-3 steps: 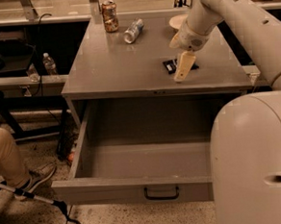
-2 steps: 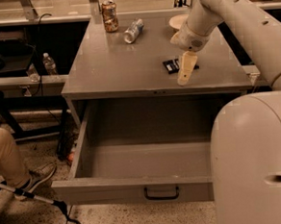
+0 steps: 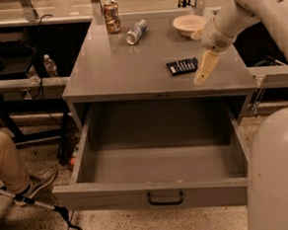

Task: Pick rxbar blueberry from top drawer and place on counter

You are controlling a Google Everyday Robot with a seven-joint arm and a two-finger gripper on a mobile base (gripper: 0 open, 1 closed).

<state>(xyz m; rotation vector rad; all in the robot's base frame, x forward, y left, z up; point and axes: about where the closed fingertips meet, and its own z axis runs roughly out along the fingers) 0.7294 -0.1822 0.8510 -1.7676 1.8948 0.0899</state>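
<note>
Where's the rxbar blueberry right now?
In the camera view, the rxbar blueberry lies on the counter, right of centre, in front of the bowl, the gripper just to its right.

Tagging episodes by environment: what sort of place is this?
Probably a lab or workshop test bay, not a home: grey metal counter with an open top drawer, metal bench framing alongside, speckled hard floor. The gripper hangs over the counter, beside the rxbar blueberry.

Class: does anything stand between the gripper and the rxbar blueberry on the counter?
Nothing visible does. The gripper hangs close beside the rxbar blueberry, which lies flat on the counter.
</note>
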